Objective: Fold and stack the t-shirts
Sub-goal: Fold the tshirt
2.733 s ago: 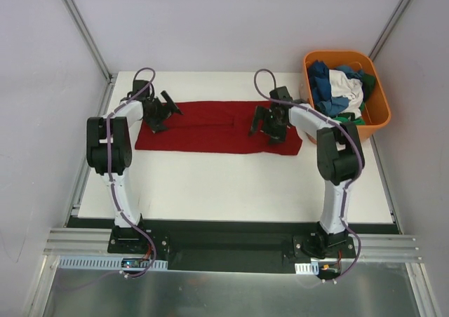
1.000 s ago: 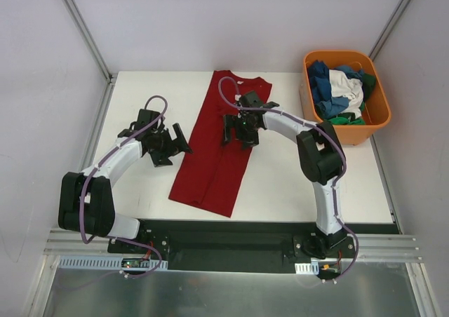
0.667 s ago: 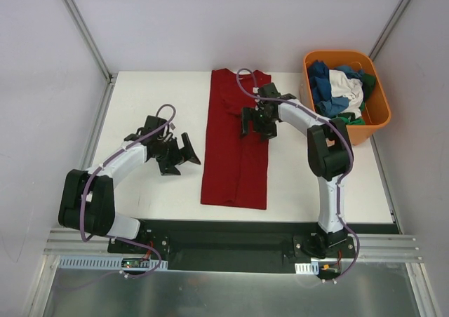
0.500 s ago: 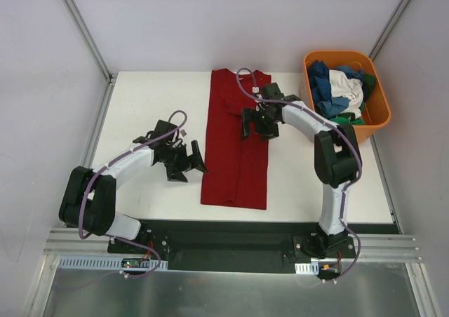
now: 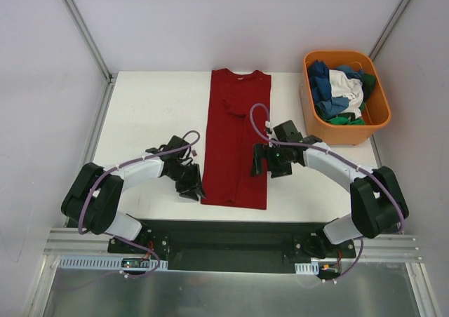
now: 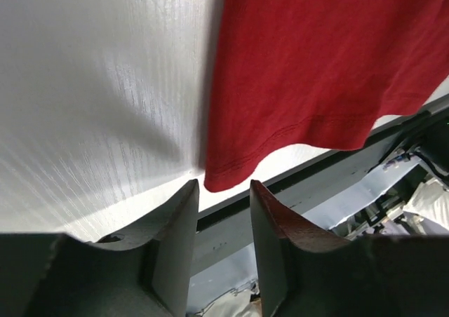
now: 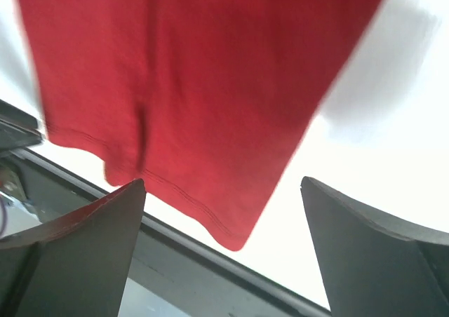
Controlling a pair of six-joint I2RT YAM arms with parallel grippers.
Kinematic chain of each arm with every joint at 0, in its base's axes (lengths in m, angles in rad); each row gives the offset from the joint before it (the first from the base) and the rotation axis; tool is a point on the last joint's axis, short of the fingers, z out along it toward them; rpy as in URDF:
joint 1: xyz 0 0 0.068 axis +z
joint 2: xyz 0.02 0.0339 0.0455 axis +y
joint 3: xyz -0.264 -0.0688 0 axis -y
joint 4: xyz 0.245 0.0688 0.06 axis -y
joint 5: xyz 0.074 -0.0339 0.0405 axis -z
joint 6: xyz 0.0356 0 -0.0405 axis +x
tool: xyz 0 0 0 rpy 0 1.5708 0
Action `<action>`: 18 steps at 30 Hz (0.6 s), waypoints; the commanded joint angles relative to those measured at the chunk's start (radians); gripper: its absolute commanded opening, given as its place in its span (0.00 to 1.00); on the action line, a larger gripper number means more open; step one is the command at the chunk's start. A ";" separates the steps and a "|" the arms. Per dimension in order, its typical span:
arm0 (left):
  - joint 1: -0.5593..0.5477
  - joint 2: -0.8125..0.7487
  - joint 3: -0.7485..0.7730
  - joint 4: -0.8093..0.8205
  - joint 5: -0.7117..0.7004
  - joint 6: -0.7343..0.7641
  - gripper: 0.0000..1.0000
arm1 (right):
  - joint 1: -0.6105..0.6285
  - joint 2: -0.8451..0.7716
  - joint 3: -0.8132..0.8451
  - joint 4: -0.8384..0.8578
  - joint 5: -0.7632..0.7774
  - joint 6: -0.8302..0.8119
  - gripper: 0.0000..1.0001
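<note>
The long dark red cloth t-shirt (image 5: 238, 120) lies flat on the white bench (image 5: 154, 106). It looks soft, light and floppy, best pinched at its near hem corners. The right gripper (image 7: 223, 184) hangs wide open and empty over one; the left gripper (image 6: 223, 185) is half-open and empty at the other.

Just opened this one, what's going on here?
Two robot arms are folding a red shirt, which lies on the table as a long narrow strip. The left gripper sits at the strip's near left corner, jaws a little apart, not pinching the cloth. The right gripper hangs wide open above the near right corner. More shirts wait in the orange tub.
</note>
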 commanded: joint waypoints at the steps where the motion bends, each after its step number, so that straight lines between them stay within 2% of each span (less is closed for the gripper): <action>1: -0.026 0.038 0.011 -0.005 -0.007 -0.009 0.34 | 0.009 -0.096 -0.059 0.000 0.018 0.053 0.97; 6: -0.043 0.086 0.023 -0.002 -0.005 -0.006 0.22 | 0.012 -0.175 -0.105 -0.037 0.058 0.066 0.97; 8: -0.053 0.094 0.026 0.001 -0.007 -0.009 0.12 | 0.011 -0.204 -0.123 -0.049 0.070 0.066 0.97; 9: -0.056 0.097 0.026 -0.001 -0.010 -0.010 0.01 | 0.011 -0.213 -0.132 -0.052 0.067 0.065 0.97; 15: -0.067 0.111 0.047 0.012 -0.016 -0.002 0.00 | 0.095 -0.291 -0.212 -0.116 0.078 0.022 0.98; 18: -0.070 0.100 0.046 0.015 -0.014 -0.004 0.00 | 0.138 -0.266 -0.223 -0.138 0.075 0.031 0.97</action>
